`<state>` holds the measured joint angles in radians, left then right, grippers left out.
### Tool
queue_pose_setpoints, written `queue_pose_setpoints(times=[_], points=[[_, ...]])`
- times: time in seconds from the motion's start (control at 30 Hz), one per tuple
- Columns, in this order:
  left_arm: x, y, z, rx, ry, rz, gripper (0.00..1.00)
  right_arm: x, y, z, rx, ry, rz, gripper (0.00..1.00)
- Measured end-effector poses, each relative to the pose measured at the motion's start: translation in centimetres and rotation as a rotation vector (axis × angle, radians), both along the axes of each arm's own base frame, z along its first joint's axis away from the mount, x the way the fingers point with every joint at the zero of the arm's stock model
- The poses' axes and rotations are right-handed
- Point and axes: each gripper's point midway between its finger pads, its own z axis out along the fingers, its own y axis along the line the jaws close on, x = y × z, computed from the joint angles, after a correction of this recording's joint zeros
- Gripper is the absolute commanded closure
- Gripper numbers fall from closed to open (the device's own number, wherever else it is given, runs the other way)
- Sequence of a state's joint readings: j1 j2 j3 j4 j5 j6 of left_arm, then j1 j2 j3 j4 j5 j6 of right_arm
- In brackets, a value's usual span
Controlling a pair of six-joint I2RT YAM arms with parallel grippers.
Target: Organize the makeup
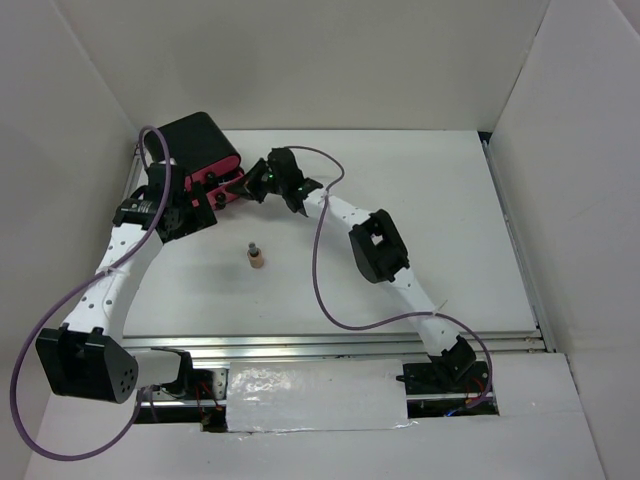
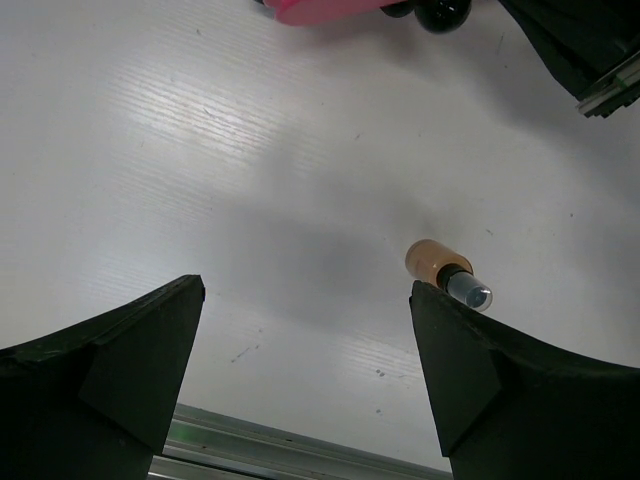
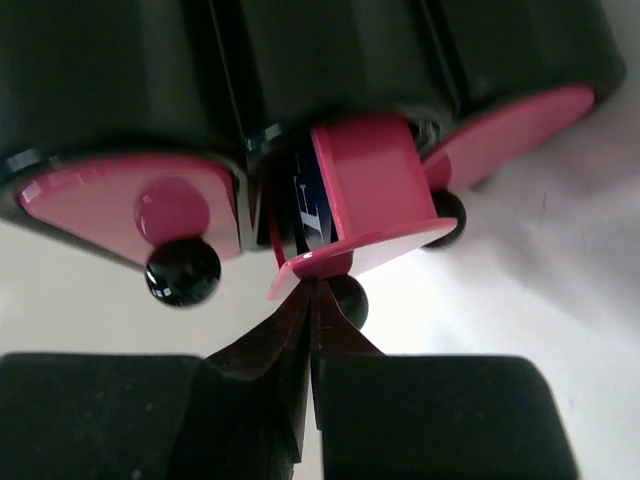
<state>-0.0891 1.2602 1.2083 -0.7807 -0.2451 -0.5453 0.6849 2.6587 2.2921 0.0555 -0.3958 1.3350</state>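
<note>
Left side: my left gripper [image 2: 305, 290] hangs above the surface [image 2: 200, 150] with jaws wide apart, holding and touching nothing. One tan bottle [image 2: 437, 262] with a dark cap seems to stand upright on the bare surface, near the box front. In the left wrist view it is just beside my right-hand finger and not between the two. Judgement: to pick it cleanly, shift so the tan body sits midway between the fingers, then close across the body, not the cap, since a round bottle may tip. Right side: black box [image 1: 195, 140] with pink drawer fronts, middle drawer [image 3: 365, 185] standing out. Something dark with blue and white print [image 3: 303, 205] sits inside; cannot identify it. My right gripper [image 3: 312, 300] is closed, fingers pressed together, tips at the drawer front's lower rim, its black knob [image 3: 348, 300] just beside. Cannot tell whether it pinches anything. Judgement: pull straight along the drawer's travel, no twisting.
</note>
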Motion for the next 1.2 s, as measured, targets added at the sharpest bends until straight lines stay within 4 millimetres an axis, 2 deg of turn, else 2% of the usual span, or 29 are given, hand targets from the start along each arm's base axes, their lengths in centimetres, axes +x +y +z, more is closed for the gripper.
queue_pose_setpoints(times=[0.13,0.37,0.8,0.9,1.0,1.03,1.13,1.2], points=[[0.1,0.0,0.0,0.0,-0.003,0.0,0.02,1.4,0.1,0.0,0.036,-0.004,-0.029,0.92],[0.2,0.0,0.0,0.0,-0.006,0.0,0.02,2.2,0.3,-1.8,0.066,0.031,-0.059,0.86],[0.9,-0.2,0.4,-0.001,-0.035,-0.025,0.01,4.1,0.3,-0.9,0.149,0.009,-0.124,0.86],[0.9,-0.3,0.3,-0.001,-0.033,-0.032,0.01,4.6,-0.3,-0.8,0.155,0.005,-0.131,0.81],[1.0,-0.5,-0.1,-0.001,-0.02,-0.052,0.01,4.9,-1.9,-1.6,0.144,-0.004,-0.143,0.71],[1.1,-0.6,-0.4,-0.004,-0.008,-0.058,0.01,4.9,-3.1,-2.2,0.124,0.001,-0.156,0.67],[1.6,-0.8,-1.7,-0.011,0.022,-0.069,0.01,4.1,-6.7,-3.6,0.047,0.014,-0.18,0.64],[1.8,-1.0,-2.6,-0.011,0.035,-0.074,0.01,3.9,-8.6,-2.8,0.018,-0.009,-0.184,0.58]])
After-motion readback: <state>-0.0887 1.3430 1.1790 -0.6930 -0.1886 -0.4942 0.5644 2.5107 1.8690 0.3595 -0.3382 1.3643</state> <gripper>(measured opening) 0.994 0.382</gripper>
